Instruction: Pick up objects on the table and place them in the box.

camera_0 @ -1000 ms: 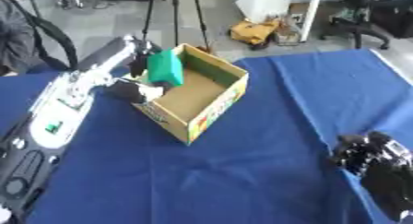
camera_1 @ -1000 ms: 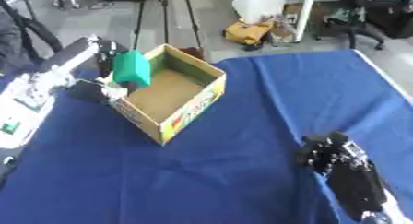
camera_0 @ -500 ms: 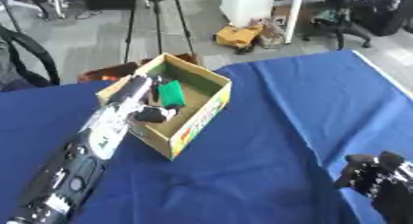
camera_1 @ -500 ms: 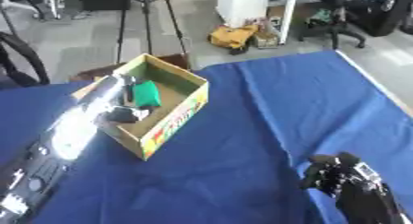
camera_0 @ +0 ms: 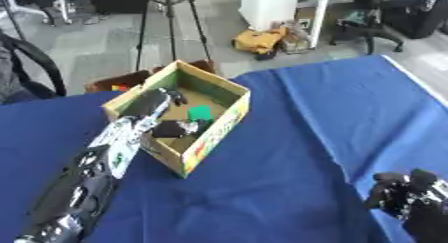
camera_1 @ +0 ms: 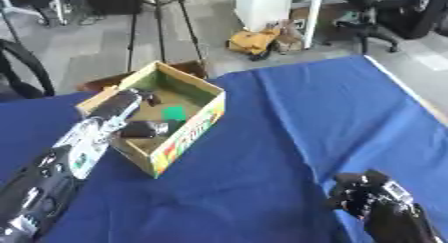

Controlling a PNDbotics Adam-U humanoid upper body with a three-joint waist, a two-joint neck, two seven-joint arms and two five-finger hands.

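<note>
Left eye view shows the green object [camera_0: 200,112] lying on the floor of the cardboard box [camera_0: 229,113], left of frame centre, near the box's middle and just beside the dark fingers of the left hand [camera_0: 172,129]. That hand reaches down into the box over its near-left wall, the arm running in from the lower left corner. Whether its fingers are curled or straight cannot be told; they appear apart from the green object rather than closed on it, though the margin is too small to confirm. Right hand [camera_0: 404,198] sits idle at the lower right corner over the blue tablecloth [camera_0: 297,137], fingers curled in, holding nothing. Progress, as a judgement: the green object is delivered, so that placement reads as complete apart from bringing the left hand out of the box. No other loose object is visible on the cloth in either eye view, so nothing further to pick can be identified from here; part of the near table is hidden by the left arm. Beyond the table, a tripod [camera_0: 166,22] stands on the grey floor at upper left.
</note>
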